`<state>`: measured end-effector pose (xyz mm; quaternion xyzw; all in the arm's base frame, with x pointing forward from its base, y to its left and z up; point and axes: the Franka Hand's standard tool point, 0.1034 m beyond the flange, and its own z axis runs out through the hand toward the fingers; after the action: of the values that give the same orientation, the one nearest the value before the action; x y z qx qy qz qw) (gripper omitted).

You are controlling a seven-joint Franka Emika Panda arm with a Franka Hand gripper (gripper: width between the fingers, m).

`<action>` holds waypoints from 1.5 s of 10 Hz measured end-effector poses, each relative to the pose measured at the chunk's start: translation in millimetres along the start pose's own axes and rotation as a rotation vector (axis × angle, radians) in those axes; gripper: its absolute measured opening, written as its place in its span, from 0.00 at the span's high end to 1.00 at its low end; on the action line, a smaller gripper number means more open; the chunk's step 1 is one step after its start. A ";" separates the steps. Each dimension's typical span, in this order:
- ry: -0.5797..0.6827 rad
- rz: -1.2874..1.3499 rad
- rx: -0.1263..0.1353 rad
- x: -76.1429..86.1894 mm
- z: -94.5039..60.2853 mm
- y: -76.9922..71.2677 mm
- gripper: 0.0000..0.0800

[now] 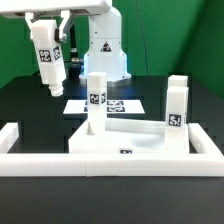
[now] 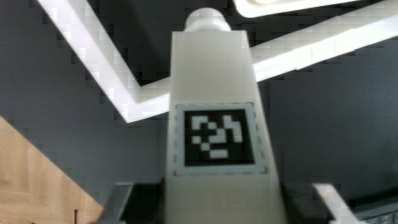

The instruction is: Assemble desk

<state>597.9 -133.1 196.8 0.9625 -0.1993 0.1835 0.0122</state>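
Observation:
My gripper [image 1: 50, 48] hangs at the upper part of the exterior view's left, shut on a white square-section desk leg [image 1: 47, 65] with black-and-white tags, held upright in the air above the table. In the wrist view that leg [image 2: 217, 110] fills the middle, its tag facing the camera, between my two fingers [image 2: 128, 205]. The white rimmed desk top [image 1: 140, 140] lies in the middle of the table. One leg [image 1: 96, 100] stands upright on its left part. Another leg [image 1: 177, 105] stands at its right end.
The marker board [image 1: 112, 104] lies flat behind the desk top. Long white border bars [image 1: 110, 164] run along the front and both sides of the black table; a corner of them shows in the wrist view [image 2: 107, 70]. The robot base [image 1: 100, 45] stands at the back.

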 end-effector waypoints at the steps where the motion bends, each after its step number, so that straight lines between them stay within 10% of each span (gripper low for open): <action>1: 0.067 0.001 -0.031 -0.8 6.2 -14.5 0.64; 3: 0.140 -0.047 -0.050 -8.4 25.7 -48.2 0.64; 15: 0.121 -0.072 -0.045 -27.5 40.1 -51.4 0.64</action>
<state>608.3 -79.2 152.1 0.9557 -0.1674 0.2365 0.0524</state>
